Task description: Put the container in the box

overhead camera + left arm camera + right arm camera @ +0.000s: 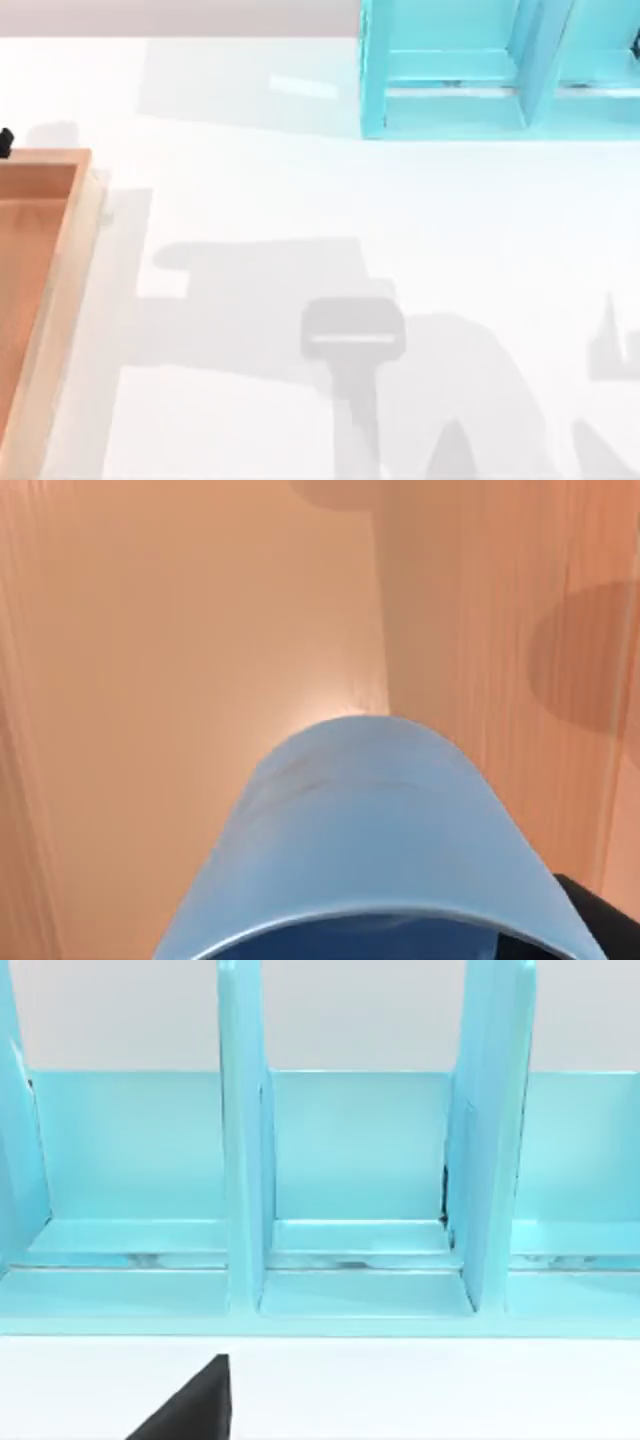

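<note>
Hovering container over box.

A turquoise shelf unit with upright dividers stands open-fronted at the far right of the white table, its compartments facing across the bare tabletop.

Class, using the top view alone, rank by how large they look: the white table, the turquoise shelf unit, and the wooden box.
1. Table, largest.
2. Shelf unit, cut off by the frame's edge.
3. Box, also cut off.
The shelf unit and box look close in size, so their order is unsure.
</note>
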Available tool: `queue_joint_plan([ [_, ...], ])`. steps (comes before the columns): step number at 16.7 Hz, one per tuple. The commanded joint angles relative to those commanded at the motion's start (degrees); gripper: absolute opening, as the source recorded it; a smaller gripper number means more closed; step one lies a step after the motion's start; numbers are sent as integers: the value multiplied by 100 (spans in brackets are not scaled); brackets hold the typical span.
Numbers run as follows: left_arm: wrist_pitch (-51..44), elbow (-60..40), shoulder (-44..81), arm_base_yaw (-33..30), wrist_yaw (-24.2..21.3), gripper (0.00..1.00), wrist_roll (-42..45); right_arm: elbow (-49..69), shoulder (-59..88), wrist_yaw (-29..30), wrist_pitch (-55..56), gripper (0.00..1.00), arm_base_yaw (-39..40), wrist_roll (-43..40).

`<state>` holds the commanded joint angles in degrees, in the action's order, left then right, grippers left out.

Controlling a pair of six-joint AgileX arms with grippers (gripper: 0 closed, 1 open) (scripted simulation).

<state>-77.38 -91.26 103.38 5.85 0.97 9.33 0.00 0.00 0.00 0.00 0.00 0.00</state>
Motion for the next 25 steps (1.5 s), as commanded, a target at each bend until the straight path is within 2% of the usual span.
queue_joint_plan([
  [3,-267,23,-240,426,-85,0,222,0,0,0,0,100,0,0],
  [8,-249,43,-227,428,-69,0,245,0,0,0,0,100,0,0],
  [15,999,1176,-153,587,-80,0,381,0,0,0,0,100,0,0],
  [20,1158,1340,-132,616,-91,0,401,0,0,0,0,100,0,0],
  [25,1158,1340,-132,616,-91,38,401,0,0,0,0,100,0,0],
])
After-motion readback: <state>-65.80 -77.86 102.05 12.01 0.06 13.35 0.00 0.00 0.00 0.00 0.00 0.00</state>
